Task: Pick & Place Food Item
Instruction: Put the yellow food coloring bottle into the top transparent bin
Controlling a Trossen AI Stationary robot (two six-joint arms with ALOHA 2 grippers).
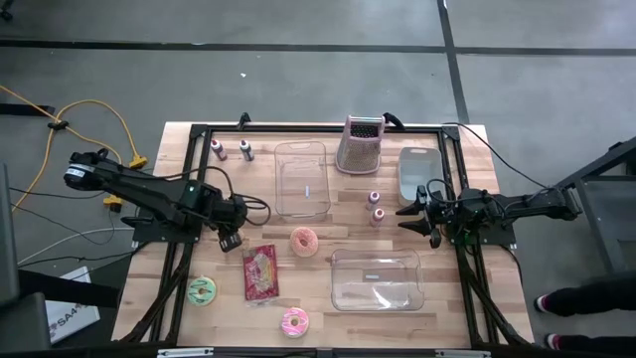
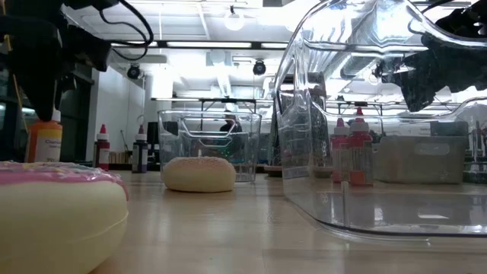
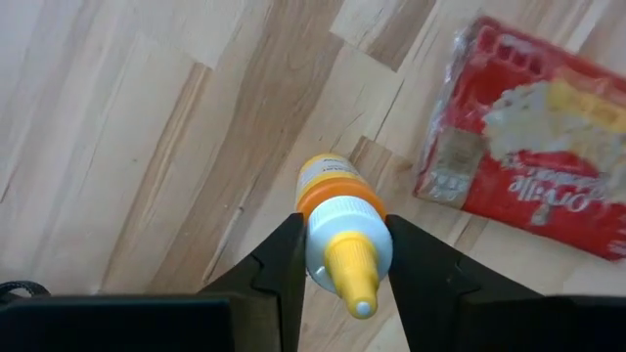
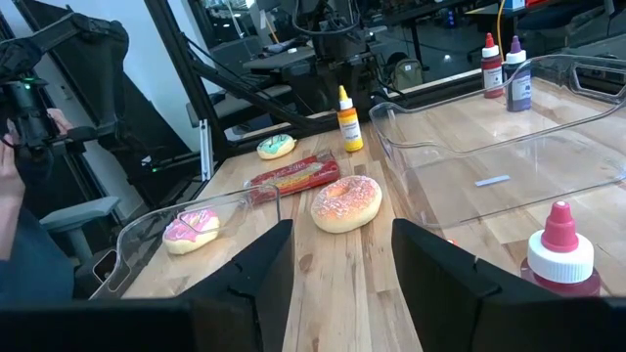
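Left claw (image 3: 340,256) is pointing steeply down at the wooden surface (image 3: 147,147), its two dark fingers (image 3: 279,269) pressing on either side of an upright yellow-capped bottle (image 3: 337,225) and holding it, just beside the red snack packet (image 3: 528,156). Right claw (image 1: 417,211) is waiting level over the right part of the surface, fingers partly open and holding nothing, with the sprinkled doughnut (image 4: 345,202) lying on the wood ahead of it.
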